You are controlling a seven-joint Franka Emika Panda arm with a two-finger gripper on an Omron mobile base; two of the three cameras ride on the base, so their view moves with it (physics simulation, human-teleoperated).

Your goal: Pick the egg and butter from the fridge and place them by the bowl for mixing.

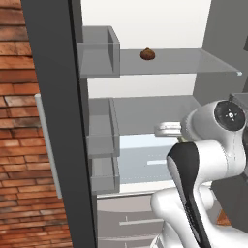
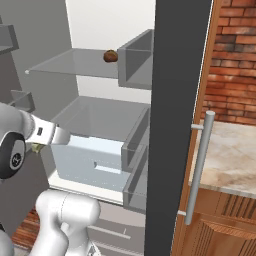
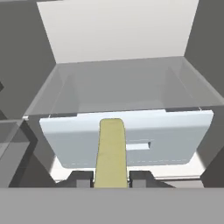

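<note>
The butter is being held in the closed gripper, its long axis pointing toward 12 o'clock, into the fridge.

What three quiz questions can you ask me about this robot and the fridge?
1. True or false: the fridge door is shut.
2. Pick one. What do the jaws hold? A: an egg. B: the butter. C: a spoon.
3. Short answer: what colour is the lump on the upper shelf?

Key: 1 false, it stands open. 2 B. 3 dark brown.
</note>
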